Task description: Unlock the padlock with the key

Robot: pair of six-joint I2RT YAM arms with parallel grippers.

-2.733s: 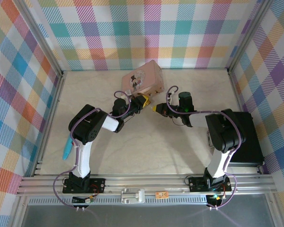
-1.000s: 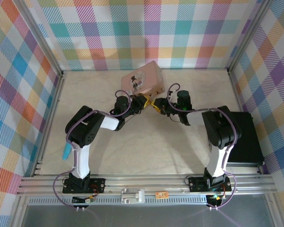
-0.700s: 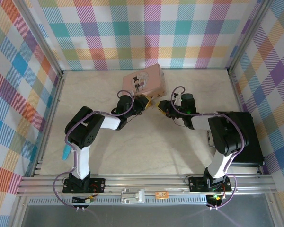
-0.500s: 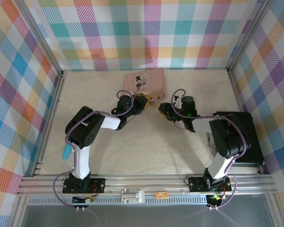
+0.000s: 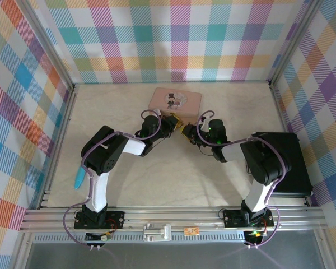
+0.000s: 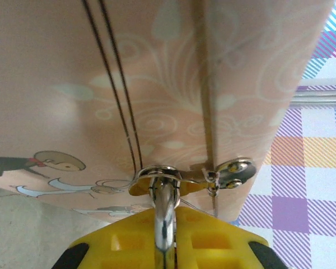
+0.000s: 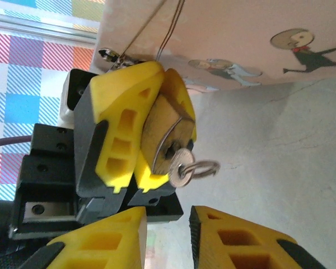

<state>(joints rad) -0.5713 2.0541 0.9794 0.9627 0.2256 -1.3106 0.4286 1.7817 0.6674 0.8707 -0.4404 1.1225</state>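
Note:
The brass padlock (image 7: 159, 126) is clamped between the yellow fingers (image 7: 120, 129) of my left gripper (image 5: 171, 122), which is shut on it. In the left wrist view its steel shackle (image 6: 163, 207) rises between the tips of my left gripper (image 6: 169, 224) and passes through the hasp (image 6: 229, 171) of the pink tin (image 6: 73, 84). The silver key (image 7: 183, 164) sticks in the keyhole, its ring (image 7: 206, 167) hanging free. My right gripper (image 7: 168, 219) is open just short of the key, touching nothing; from above the right gripper (image 5: 187, 130) faces the left one.
The pink picture-lidded tin (image 5: 175, 99) lies just behind both grippers. A black box (image 5: 288, 162) sits at the right wall and a blue object (image 5: 78, 179) by the left rail. Checked walls enclose the beige floor (image 5: 168, 179).
The tin swung from tilted to square and shifted right. My right gripper pulled away to the right, then came back towards the padlock, its jaws now wider open than at first. The left grip is unchanged.

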